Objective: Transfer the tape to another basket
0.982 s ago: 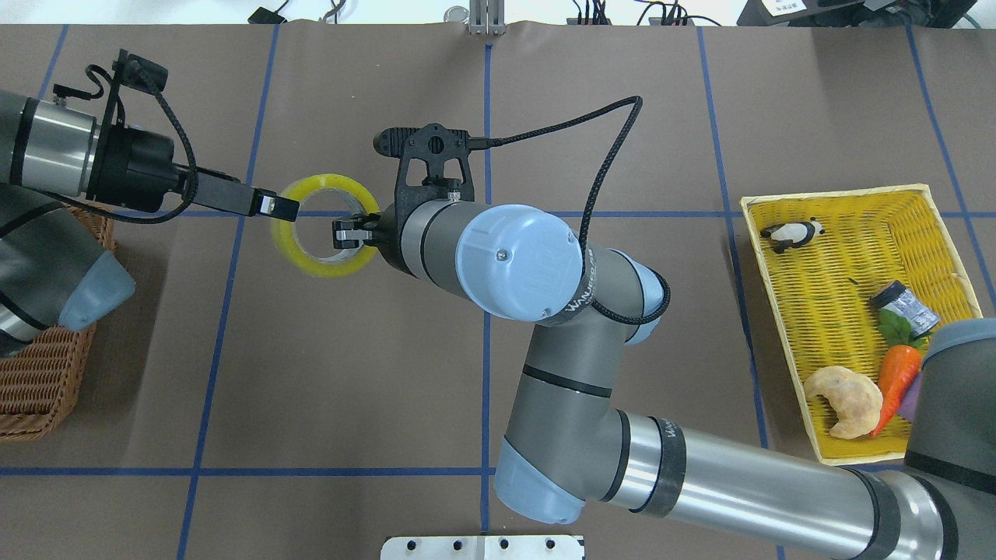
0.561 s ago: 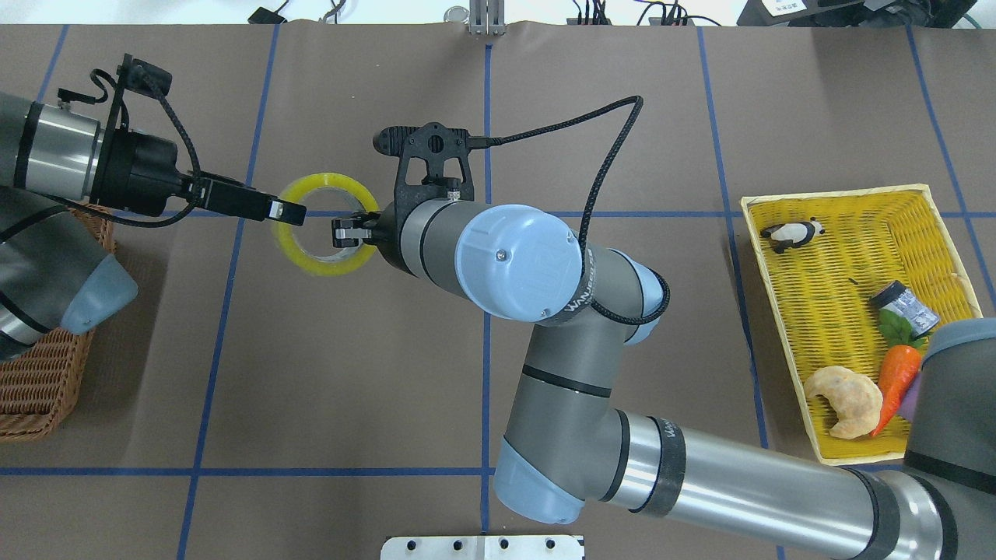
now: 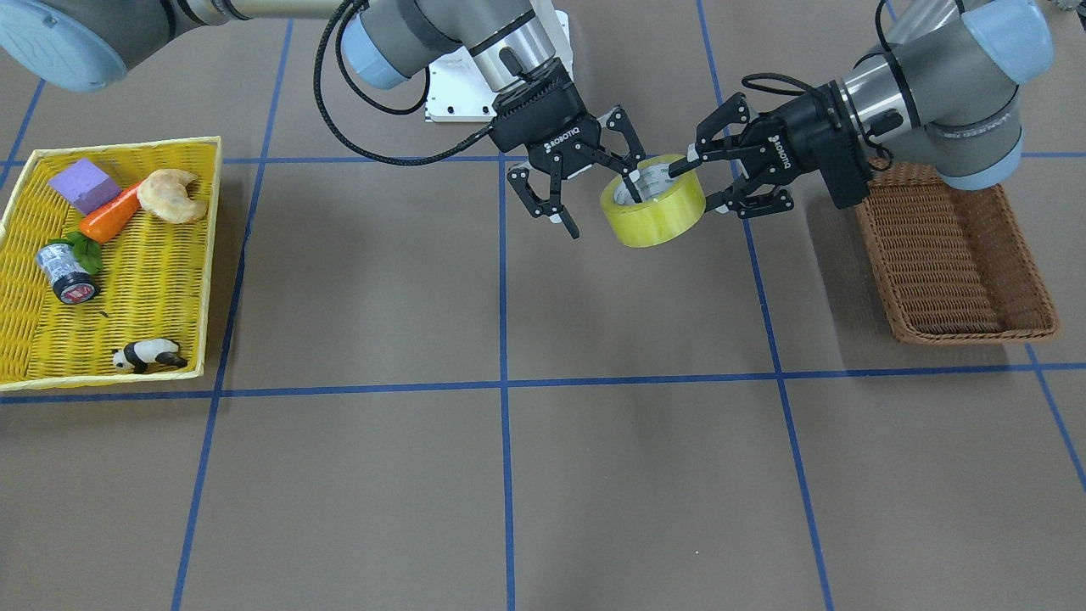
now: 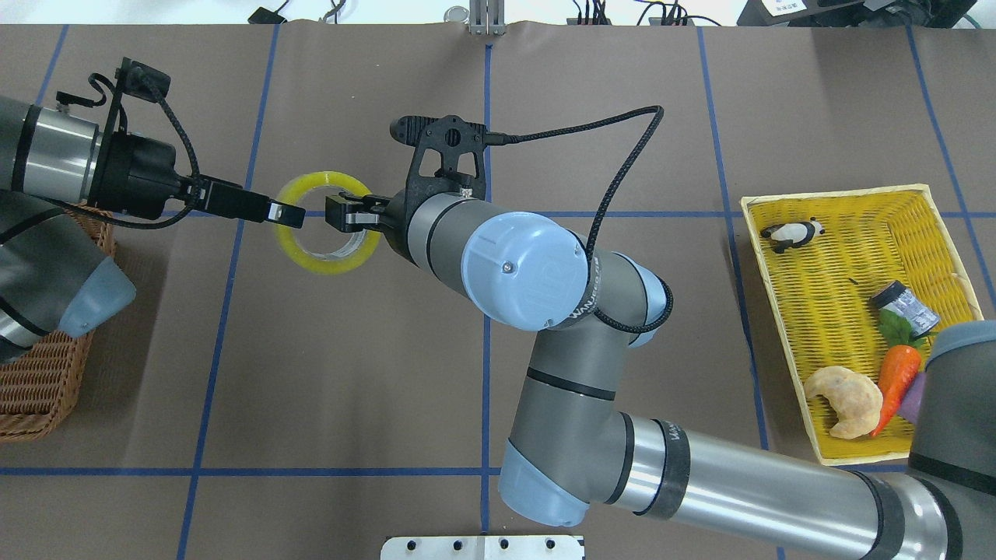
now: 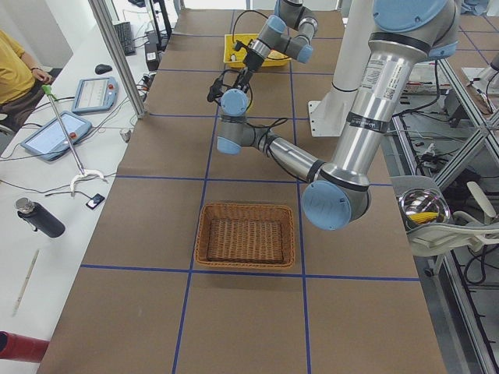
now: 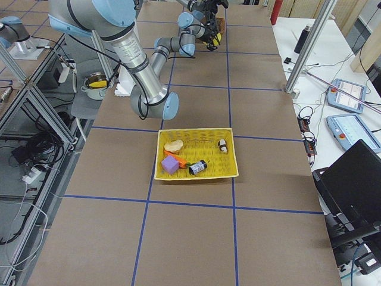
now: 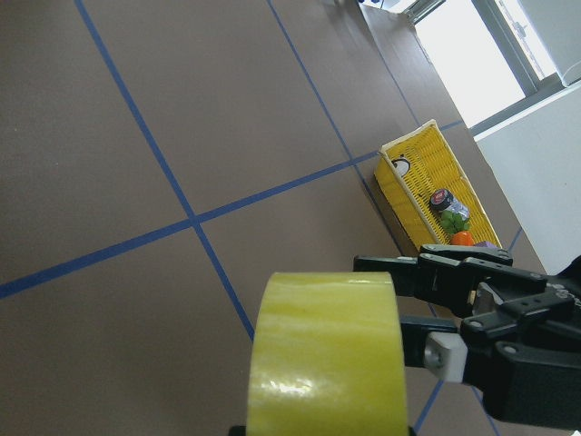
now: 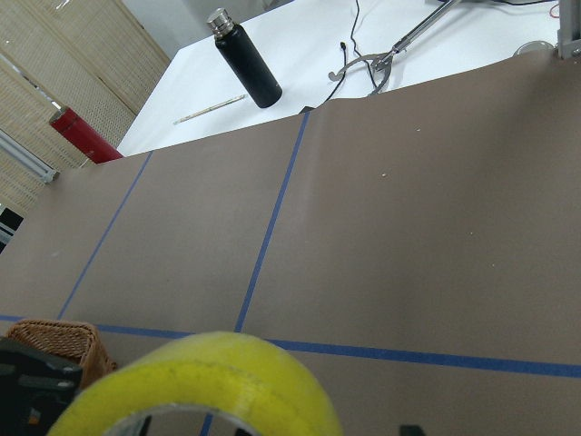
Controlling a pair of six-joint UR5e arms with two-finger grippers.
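The yellow tape hangs in the air above the middle of the table, between the two grippers. My left gripper is shut on the roll's wall, one finger inside the core and the other outside. In the overhead view its top finger lies over the tape rim. My right gripper is open, with one finger still inside the core and the other spread well clear. The brown wicker basket sits under the left arm, with nothing showing inside. The left wrist view shows the tape close up.
A yellow woven tray on the robot's right side holds a toy panda, a small can, a carrot, a croissant and a purple block. Blue tape lines grid the brown table.
My right gripper has opened off the tape's rim and shifted slightly toward the table's far side. The left gripper moved in and closed on the opposite rim. The tape has barely moved.
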